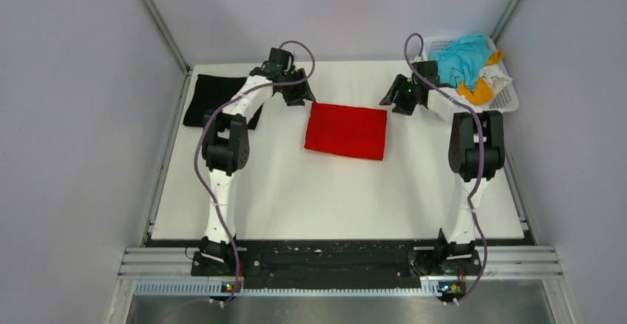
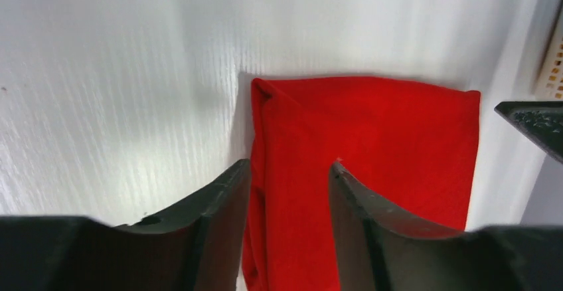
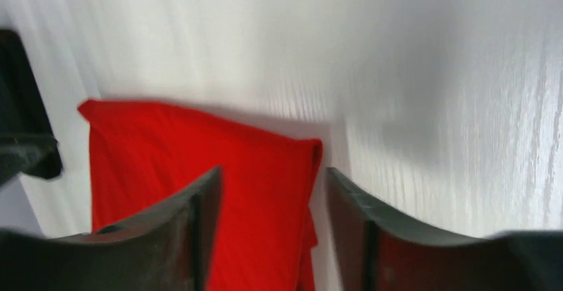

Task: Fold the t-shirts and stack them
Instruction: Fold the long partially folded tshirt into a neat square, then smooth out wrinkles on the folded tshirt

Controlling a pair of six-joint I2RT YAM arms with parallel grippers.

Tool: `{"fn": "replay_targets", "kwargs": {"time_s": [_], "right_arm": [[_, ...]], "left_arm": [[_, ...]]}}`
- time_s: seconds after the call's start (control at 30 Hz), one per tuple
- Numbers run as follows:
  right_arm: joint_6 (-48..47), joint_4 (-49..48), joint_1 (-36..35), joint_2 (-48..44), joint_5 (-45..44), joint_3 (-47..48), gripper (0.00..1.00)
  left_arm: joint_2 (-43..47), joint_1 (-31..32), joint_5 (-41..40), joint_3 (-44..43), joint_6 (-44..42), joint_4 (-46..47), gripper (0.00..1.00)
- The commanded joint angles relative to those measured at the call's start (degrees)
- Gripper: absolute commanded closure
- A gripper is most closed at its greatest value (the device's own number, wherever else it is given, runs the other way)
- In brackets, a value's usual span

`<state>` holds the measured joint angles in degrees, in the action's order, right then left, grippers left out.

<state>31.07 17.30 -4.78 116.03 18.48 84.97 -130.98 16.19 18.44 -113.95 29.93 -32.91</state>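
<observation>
Red t-shirt (image 1: 346, 131) lies lengthwise left-right between left tool (image 2: 289, 171) and right tool (image 3: 272, 175), jaws apart.

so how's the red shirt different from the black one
The red shirt lies in the middle of the table; the black shirt sits at its far left edge. The red shirt is in full view from above; the black shirt is partly hidden behind the left arm. Both are folded flat into rough rectangles.
</observation>
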Motion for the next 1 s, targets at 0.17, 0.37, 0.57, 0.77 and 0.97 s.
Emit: {"fn": "replay_targets", "kwargs": {"time_s": [0.17, 0.37, 0.57, 0.77, 0.97], "right_arm": [[-4.51, 1.63, 1.29, -5.61, 1.31, 4.50, 0.01], [1.33, -6.40, -0.58, -17.25, 13.21, -10.35, 0.01], [10.04, -21.91, -5.89, -22.25, 22.73, -24.38, 0.01], [10.73, -22.15, -6.80, -17.34, 18.07, -30.54, 0.01], [8.71, -20.66, -5.65, -15.12, 12.85, -34.74, 0.01]], "left_arm": [[8.06, -1.33, -0.05, 1.93, -0.01, -0.75, 0.01], [20.65, 1.14, 10.09, 15.67, 2.61, 9.73, 0.01], [23.76, 5.97, 20.56, 28.72, 5.30, 19.01, 0.01], [17.30, 5.73, 17.12, 32.77, 3.11, 13.04, 0.01], [16.33, 4.94, 14.57, 41.91, 3.35, 14.94, 0.01]]}}
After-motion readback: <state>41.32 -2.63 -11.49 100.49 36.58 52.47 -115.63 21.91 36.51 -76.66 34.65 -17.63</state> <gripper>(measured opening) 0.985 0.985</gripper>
